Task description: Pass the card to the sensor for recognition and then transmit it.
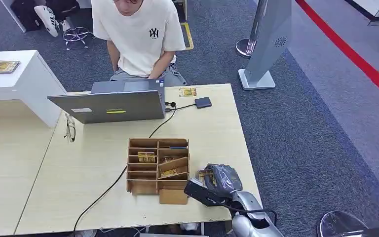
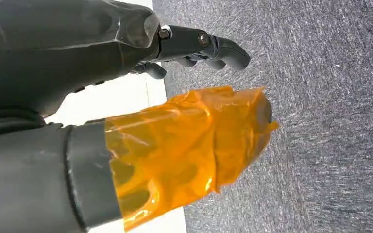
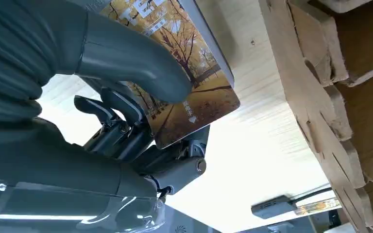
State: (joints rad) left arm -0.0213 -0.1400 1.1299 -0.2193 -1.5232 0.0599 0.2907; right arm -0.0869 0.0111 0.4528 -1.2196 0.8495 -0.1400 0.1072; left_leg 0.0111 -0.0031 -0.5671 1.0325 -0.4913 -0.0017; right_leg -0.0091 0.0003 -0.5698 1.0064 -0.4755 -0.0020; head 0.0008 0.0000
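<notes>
Pale wooden table (image 1: 79,168), grey carpet around. Items: wooden organiser (image 1: 158,165) holding cards; laptop (image 1: 109,104); small dark sensor (image 1: 203,102) at the far edge, cabled. Right hand (image 1: 220,178), just beside the organiser, pinches more than one card (image 3: 194,92) between thumb and fingers. Left hand (image 2: 199,46) hangs over carpet, fingers loosely curled, holding nothing. Advice: keep the pinch firm, carry the cards flat and low toward the sensor, clear of the cable.
</notes>
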